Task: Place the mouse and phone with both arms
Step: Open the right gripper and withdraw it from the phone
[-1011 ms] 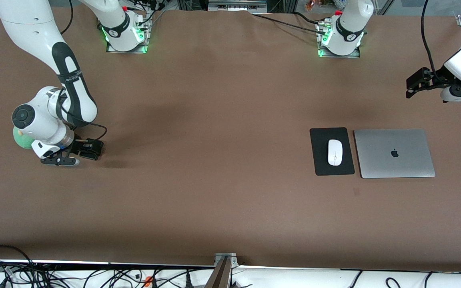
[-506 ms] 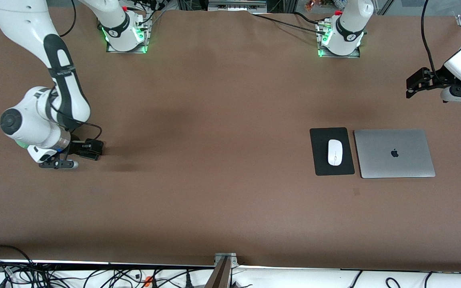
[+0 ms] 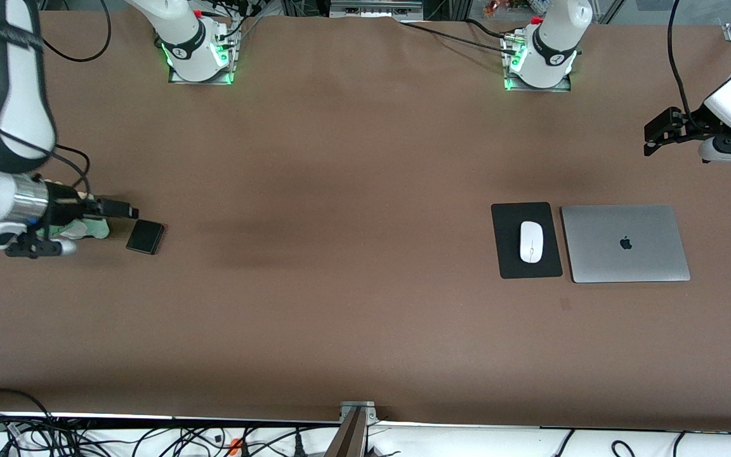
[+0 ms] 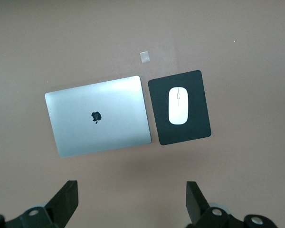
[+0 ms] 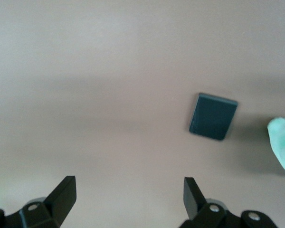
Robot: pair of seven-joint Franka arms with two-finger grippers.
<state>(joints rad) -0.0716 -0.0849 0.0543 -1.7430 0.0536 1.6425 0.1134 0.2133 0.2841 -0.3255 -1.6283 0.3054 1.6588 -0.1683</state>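
Note:
The white mouse (image 3: pixel 531 241) lies on a black mouse pad (image 3: pixel 508 254) toward the left arm's end of the table. The left wrist view looks down on the mouse (image 4: pixel 178 105) and the pad (image 4: pixel 199 128). My left gripper (image 3: pixel 651 136) hangs open and empty over the table top at that end; its jaws (image 4: pixel 132 199) stand wide over bare table. The black phone (image 3: pixel 145 237) lies flat toward the right arm's end. My right gripper (image 3: pixel 125 209) is open and empty, in the air just beside the phone (image 5: pixel 213 116), apart from it.
A closed silver laptop (image 3: pixel 625 243) lies beside the mouse pad. A pale green object (image 3: pixel 80 228) sits under the right wrist, next to the phone. A small tape mark (image 3: pixel 565 304) is nearer the front camera than the laptop. Cables run along the table's front edge.
My right arm has drawn back toward its end of the table, uncovering the phone lying on the table. The left arm has not moved.

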